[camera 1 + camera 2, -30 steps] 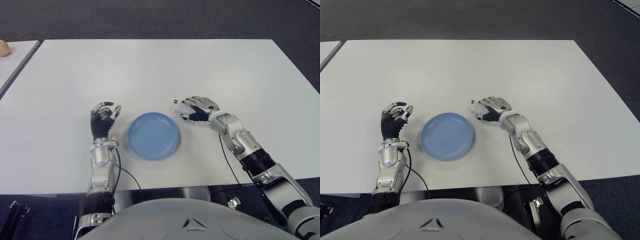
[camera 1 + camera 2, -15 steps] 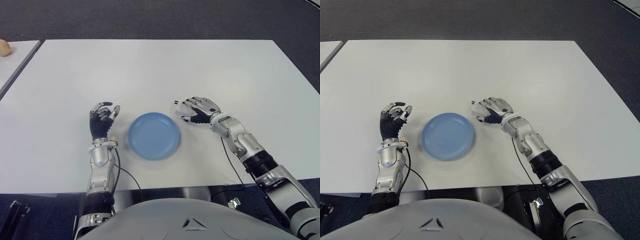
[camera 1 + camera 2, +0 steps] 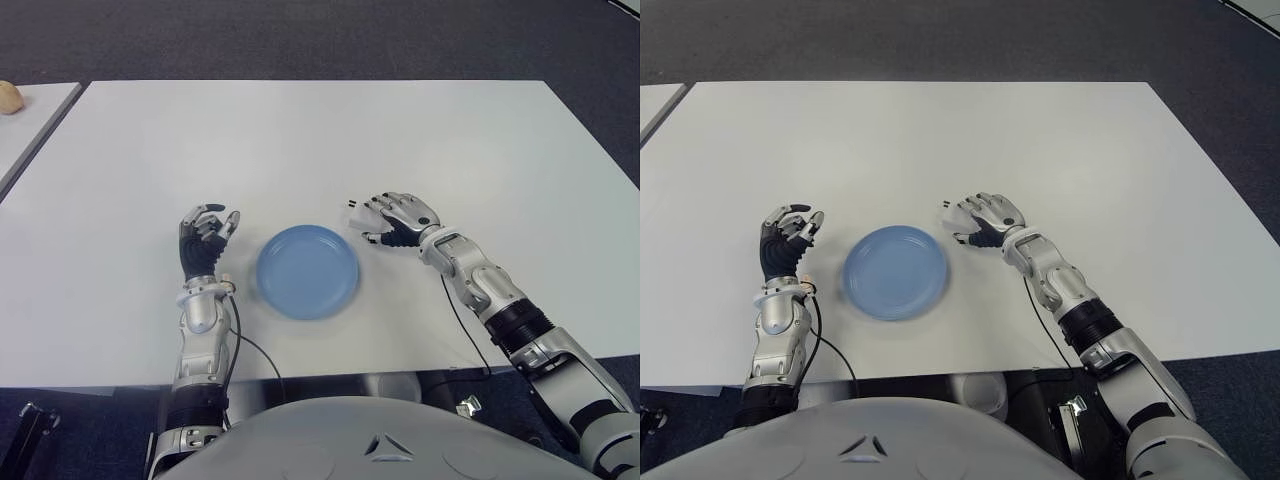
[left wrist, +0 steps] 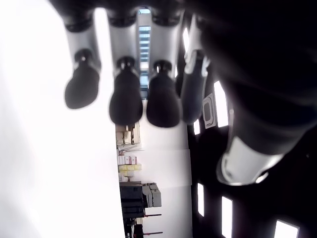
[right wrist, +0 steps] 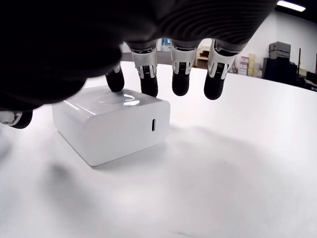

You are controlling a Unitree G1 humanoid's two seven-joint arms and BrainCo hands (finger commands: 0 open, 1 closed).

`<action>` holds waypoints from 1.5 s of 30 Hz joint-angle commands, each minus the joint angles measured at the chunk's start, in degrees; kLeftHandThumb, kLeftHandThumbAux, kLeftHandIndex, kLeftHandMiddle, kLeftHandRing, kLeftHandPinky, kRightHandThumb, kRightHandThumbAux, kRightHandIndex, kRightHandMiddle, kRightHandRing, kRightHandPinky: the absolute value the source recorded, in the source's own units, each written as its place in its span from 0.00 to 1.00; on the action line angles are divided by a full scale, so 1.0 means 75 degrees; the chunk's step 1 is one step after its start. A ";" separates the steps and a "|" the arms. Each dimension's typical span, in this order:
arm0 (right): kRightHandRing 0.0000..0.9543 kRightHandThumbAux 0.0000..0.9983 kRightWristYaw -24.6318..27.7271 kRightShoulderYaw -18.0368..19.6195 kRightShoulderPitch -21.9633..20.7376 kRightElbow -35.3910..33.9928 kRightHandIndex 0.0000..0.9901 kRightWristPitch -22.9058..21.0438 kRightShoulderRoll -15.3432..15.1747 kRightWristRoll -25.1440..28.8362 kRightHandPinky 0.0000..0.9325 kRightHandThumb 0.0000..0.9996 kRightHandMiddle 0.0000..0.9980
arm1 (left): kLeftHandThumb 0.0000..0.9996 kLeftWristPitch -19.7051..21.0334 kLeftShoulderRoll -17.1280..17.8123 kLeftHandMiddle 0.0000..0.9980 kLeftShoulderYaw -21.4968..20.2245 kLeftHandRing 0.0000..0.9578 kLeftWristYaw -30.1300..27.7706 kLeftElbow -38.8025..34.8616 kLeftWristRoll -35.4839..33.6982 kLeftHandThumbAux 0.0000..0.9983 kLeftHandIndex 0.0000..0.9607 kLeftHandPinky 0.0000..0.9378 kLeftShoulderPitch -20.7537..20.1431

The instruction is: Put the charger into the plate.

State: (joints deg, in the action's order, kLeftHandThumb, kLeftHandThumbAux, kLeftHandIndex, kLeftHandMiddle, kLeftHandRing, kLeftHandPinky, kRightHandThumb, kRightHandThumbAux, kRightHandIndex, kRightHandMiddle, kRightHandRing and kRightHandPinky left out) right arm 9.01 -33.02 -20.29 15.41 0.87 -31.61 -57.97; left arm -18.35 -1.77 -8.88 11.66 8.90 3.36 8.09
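The left hand (image 3: pixel 205 238) is raised near the front edge of the white tabletop (image 3: pixel 300 140), toward its left side, fingers curled together around nothing. Just to its right, near the middle of the front edge, the round blue plate (image 3: pixel 307 271) lies flat with nothing in it. Right of the plate, apart from its rim, the white charger (image 5: pixel 111 124) sits on the tabletop. The right hand (image 3: pixel 396 218) is arched over it, fingers spread and hanging down; two fingertips (image 5: pixel 148 87) appear to meet the charger's far top edge, the others hang clear, and the hand has not closed around it.
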 commanded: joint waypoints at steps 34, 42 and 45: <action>0.00 0.12 -0.2293 0.0229 -0.0703 0.0736 0.00 -0.0184 0.0417 -0.0502 0.00 0.33 0.00 | 0.71 0.0085 0.0115 0.77 0.0030 0.78 -0.0043 -0.0014 -0.0012 0.72 0.46 0.79 0.0105; 0.00 0.13 -0.2416 0.0404 -0.0928 0.0762 0.00 -0.0328 0.0529 -0.0430 0.00 0.32 0.00 | 0.71 0.0024 0.0134 0.78 0.0029 0.78 -0.0022 0.0078 -0.0002 0.72 0.46 0.79 0.0064; 0.00 0.14 -0.2435 0.0457 -0.0993 0.0805 0.00 -0.0344 0.0562 -0.0391 0.00 0.30 0.00 | 0.71 -0.0023 0.0135 0.78 0.0030 0.78 -0.0004 0.0111 0.0015 0.72 0.46 0.79 0.0055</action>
State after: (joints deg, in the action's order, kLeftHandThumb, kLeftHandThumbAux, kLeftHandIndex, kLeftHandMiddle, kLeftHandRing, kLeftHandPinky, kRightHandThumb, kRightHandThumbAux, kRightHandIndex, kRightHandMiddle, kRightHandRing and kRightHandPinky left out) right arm -8.97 -30.12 -26.89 20.82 -1.31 -27.89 -61.40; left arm -18.10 -0.95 -8.65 11.66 8.75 3.36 8.21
